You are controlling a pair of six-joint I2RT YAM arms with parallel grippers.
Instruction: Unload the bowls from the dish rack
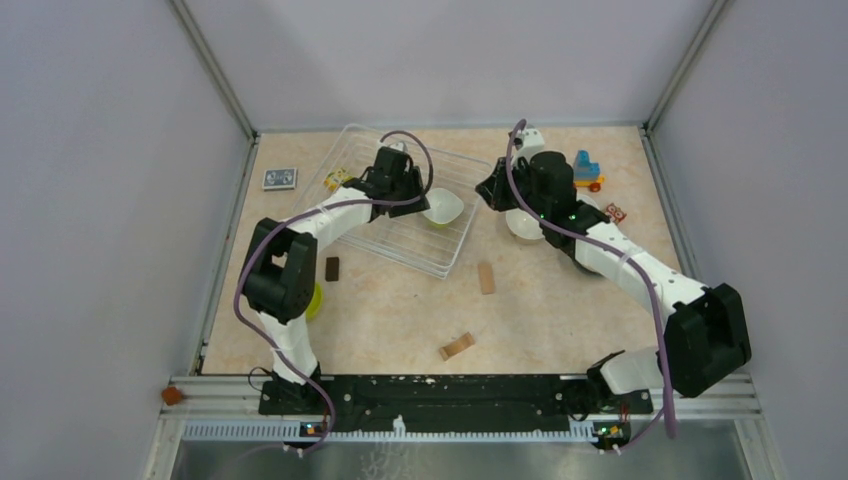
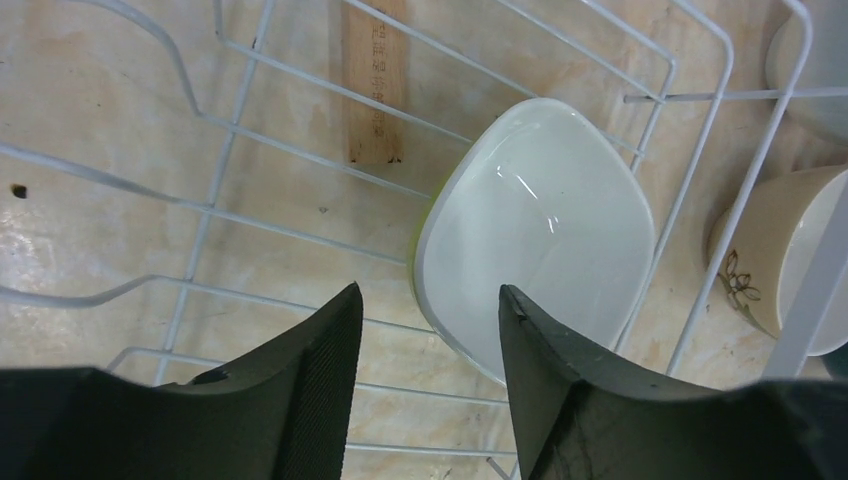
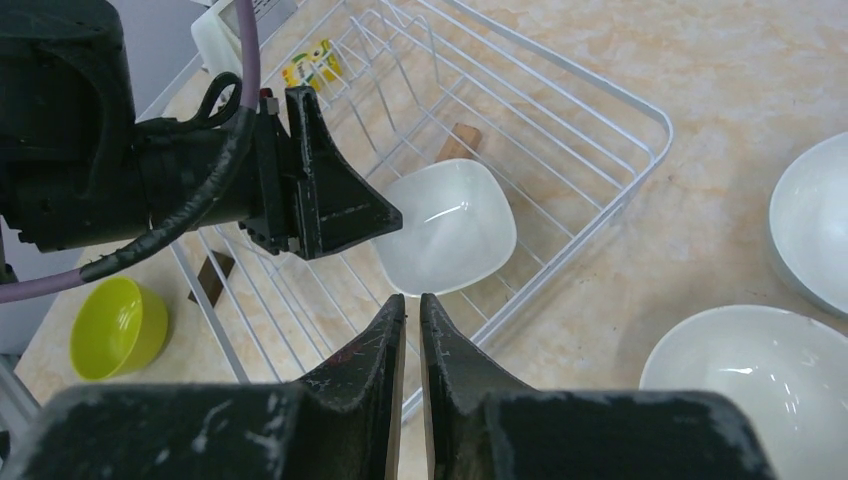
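The wire dish rack point(image 1: 385, 240) holds one bowl point(image 1: 445, 205), white inside with a lime green outside, at its right end. My left gripper point(image 2: 425, 300) is open and empty just above the bowl's point(image 2: 540, 220) near rim, with one finger over the rim and one outside it. My right gripper point(image 3: 412, 300) is shut and empty, hovering outside the rack's right wall point(image 3: 620, 200) and facing the same bowl point(image 3: 450, 240). A lime green bowl point(image 3: 115, 325) stands on the table left of the rack. Two white bowls point(image 3: 745, 380) and a beige flowered bowl point(image 2: 780, 250) stand right of it.
A wooden block point(image 1: 486, 277) and a brown piece point(image 1: 456, 346) lie in front of the rack, with a small dark block point(image 1: 332, 268) at its left. A card box point(image 1: 279, 178) lies at the back left and toy blocks point(image 1: 586, 170) at the back right.
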